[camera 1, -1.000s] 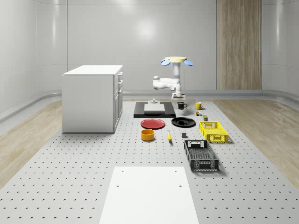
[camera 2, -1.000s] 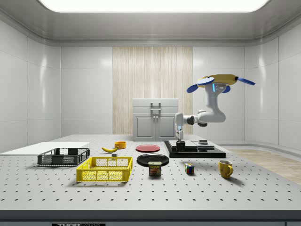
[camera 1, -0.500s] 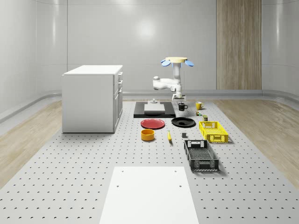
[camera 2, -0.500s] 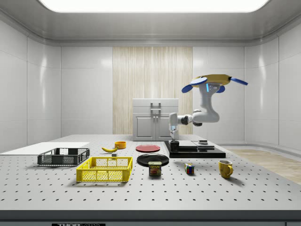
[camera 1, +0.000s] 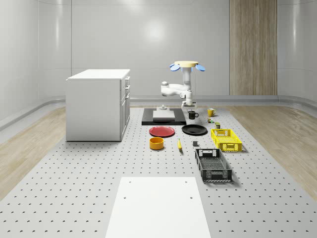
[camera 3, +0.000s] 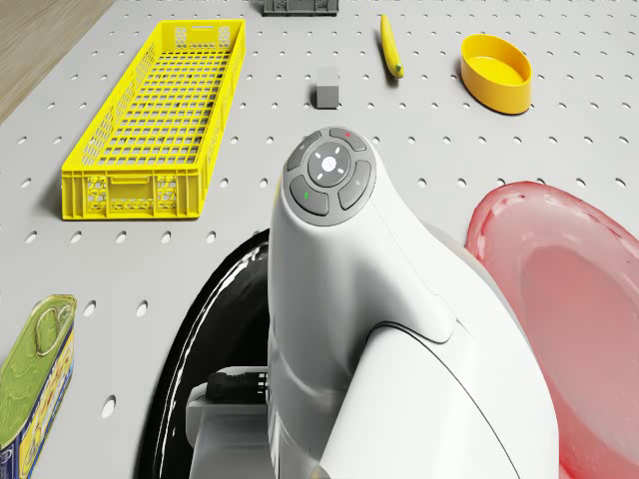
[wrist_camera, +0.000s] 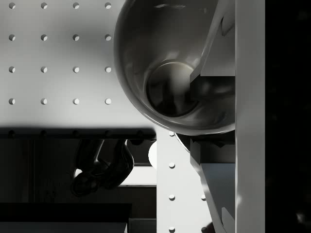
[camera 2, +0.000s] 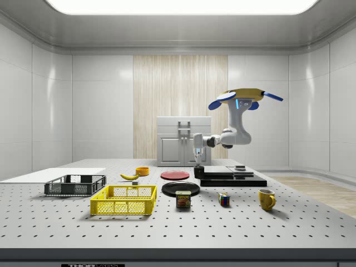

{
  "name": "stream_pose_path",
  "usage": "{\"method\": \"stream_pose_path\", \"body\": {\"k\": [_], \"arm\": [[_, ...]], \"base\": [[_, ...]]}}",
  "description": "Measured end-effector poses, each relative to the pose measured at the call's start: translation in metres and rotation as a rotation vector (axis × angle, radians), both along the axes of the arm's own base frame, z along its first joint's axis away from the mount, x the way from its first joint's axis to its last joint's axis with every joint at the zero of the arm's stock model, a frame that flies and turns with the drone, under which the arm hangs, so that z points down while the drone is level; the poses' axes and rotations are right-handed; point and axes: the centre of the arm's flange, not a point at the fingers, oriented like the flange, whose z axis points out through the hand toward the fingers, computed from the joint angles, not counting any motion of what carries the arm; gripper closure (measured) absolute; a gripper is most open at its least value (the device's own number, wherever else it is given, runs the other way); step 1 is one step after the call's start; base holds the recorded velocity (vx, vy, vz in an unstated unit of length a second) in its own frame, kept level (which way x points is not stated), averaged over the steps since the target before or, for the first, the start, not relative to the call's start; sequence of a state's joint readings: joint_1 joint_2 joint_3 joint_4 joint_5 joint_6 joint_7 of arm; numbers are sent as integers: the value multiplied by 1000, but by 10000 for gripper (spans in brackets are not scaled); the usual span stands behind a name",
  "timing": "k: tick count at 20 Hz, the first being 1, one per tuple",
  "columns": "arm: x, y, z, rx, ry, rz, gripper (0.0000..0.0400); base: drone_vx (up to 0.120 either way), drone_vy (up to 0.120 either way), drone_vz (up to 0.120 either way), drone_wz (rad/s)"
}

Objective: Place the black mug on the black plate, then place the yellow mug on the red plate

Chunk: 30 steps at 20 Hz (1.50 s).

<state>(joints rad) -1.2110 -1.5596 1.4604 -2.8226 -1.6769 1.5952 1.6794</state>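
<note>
We hover with the drone (camera 2: 245, 97) above the table's (camera 1: 74, 198) far end. Our gripper (camera 2: 198, 164) hangs clamped on the rim of the black mug (camera 1: 192, 115), held off the table just beyond the black plate (camera 1: 194, 130). The yellow mug (camera 1: 211, 112) stands nearby. The yellow crate (camera 1: 226, 139) and black crate (camera 1: 213, 165) look empty.
</note>
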Motion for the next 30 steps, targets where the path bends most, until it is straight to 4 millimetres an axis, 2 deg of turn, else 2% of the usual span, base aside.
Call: {"method": "stream_pose_path", "body": {"k": [3,7,21,25,30], "arm": [[0,0,0,0,0,0,290],[0,0,0,0,0,0,290],[0,0,0,0,0,0,290],[0,0,8,0,0,0,290],[0,0,28,0,0,0,290]], "base": [[120,0,-13,0],[120,0,-110,0],[120,0,0,0],[10,0,0,0],[0,0,0,0]]}}
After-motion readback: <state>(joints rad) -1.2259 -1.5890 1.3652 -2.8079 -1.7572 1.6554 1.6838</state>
